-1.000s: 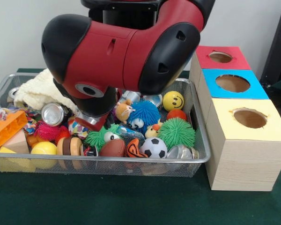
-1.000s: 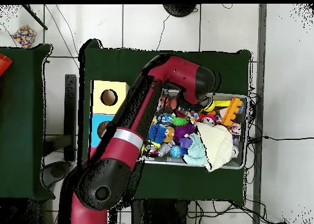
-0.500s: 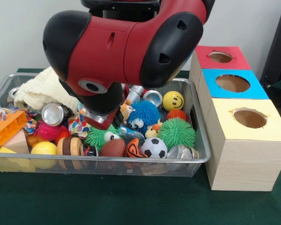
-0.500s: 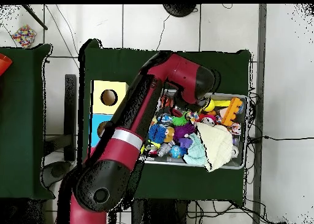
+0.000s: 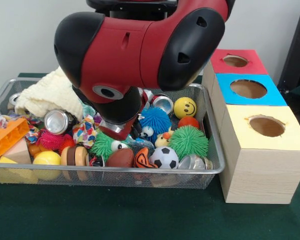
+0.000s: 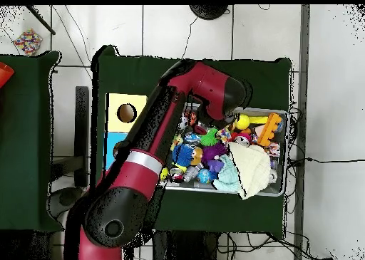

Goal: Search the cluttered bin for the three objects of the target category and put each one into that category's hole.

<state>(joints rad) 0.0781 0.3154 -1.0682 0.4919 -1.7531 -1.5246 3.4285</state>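
- I see the arm (image 5: 140,50) hanging low over the wire bin (image 5: 212,150), its bulky red and black wrist covering the bin's middle; the gripper is hidden under it, so I cannot tell whether it is wide or narrow.
- The toys sit packed edge to edge: a soccer ball (image 5: 163,157) against the near rim, a green spiky ball (image 5: 189,140) just behind it, a yellow smiley ball (image 5: 185,107) and a blue fuzzy toy (image 5: 154,121) further back.
- A cream towel (image 5: 45,95) fills the far left corner, with a silver can (image 5: 56,121) beside it.
- Open room is on the green tablecloth (image 5: 115,212) before and behind the bin.
- 3 boxes stand just right of the bin: red hole (image 5: 235,61), blue hole (image 5: 248,88), yellow hole (image 5: 266,125).
- I read no writing anywhere.
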